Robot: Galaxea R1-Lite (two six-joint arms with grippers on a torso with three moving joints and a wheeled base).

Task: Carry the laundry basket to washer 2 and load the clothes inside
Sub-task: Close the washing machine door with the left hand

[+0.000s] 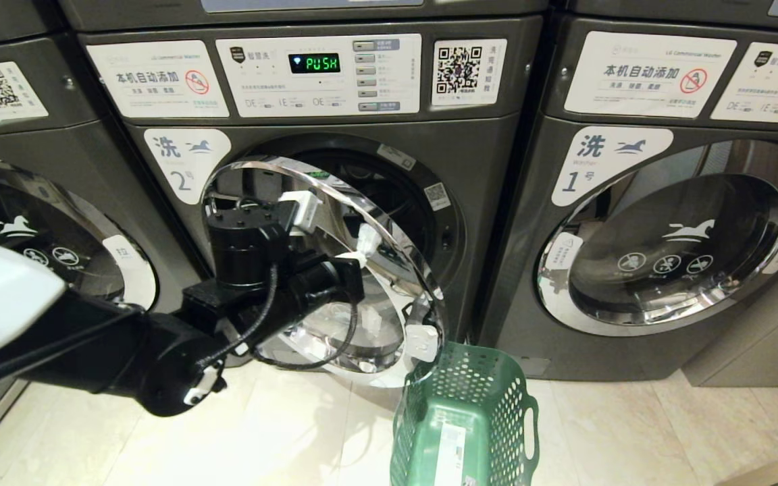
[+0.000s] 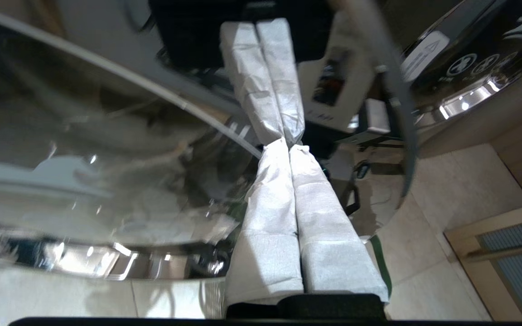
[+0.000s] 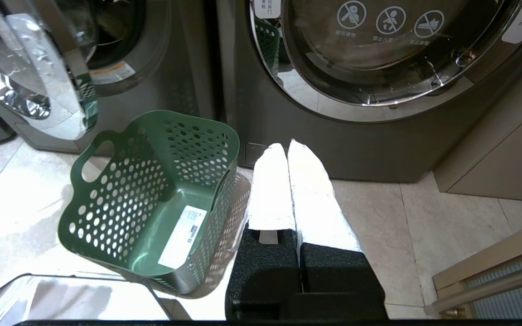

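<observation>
1. Basket: the laundry basket (image 1: 464, 418) stands on the floor (image 1: 281, 439) just before washer 2 (image 1: 335, 202), below the rim of its open door (image 1: 362, 270); I see only a white sticker (image 3: 182, 236) inside.
2. Left gripper (image 2: 287, 141): pinched tight, empty, tips against the door's glass.
3. Right gripper (image 3: 289, 146): pinched together, empty, held high above the floor.

laundry basket (image 1: 470, 418) cut off (bottom edge)
</observation>
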